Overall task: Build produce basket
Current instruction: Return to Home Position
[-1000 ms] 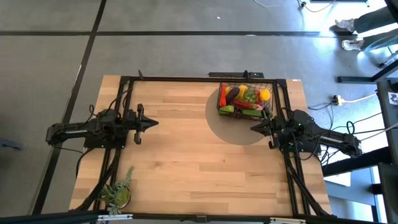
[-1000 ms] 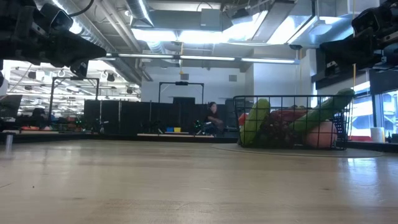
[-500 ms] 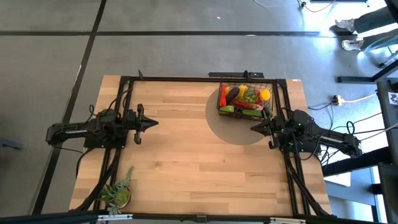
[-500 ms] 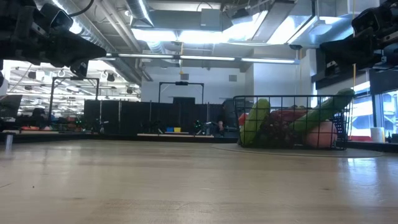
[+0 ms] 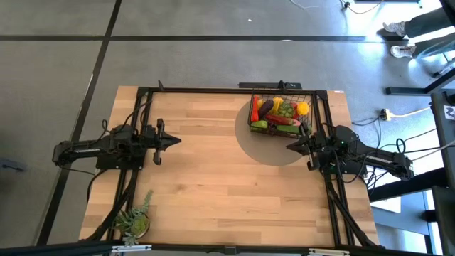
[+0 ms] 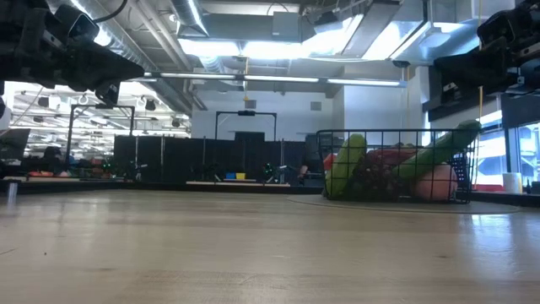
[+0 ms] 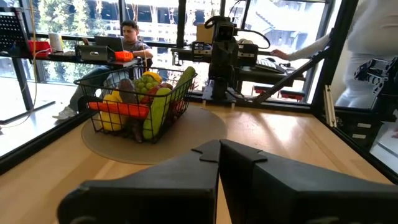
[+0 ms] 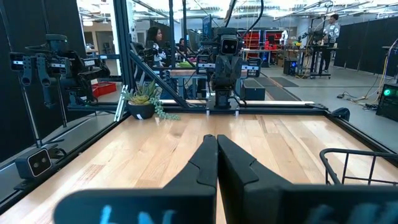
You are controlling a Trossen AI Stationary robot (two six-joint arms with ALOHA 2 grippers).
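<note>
The black wire basket [image 5: 279, 114] stands on a round mat at the table's far right, filled with the produce [image 5: 281, 112]: eggplant, grapes, carrot, peppers, cucumber. In the low view the basket [image 6: 395, 167] rests on its bottom with green pieces leaning against its rim. My left gripper [image 5: 176, 140] hovers shut at the table's left side, pointing toward the middle. My right gripper [image 5: 289, 146] hovers shut at the right side, just in front of the basket. In the wrist views the left gripper [image 7: 219, 146] and the right gripper [image 8: 216, 140] both show fingers pressed together with nothing between them.
A small potted plant [image 5: 135, 220] stands at the table's near left corner. A dark frame [image 5: 213, 90] runs along the table's far edge and both sides. The wide wooden middle of the table [image 5: 220, 171] is bare. People show in the room beyond.
</note>
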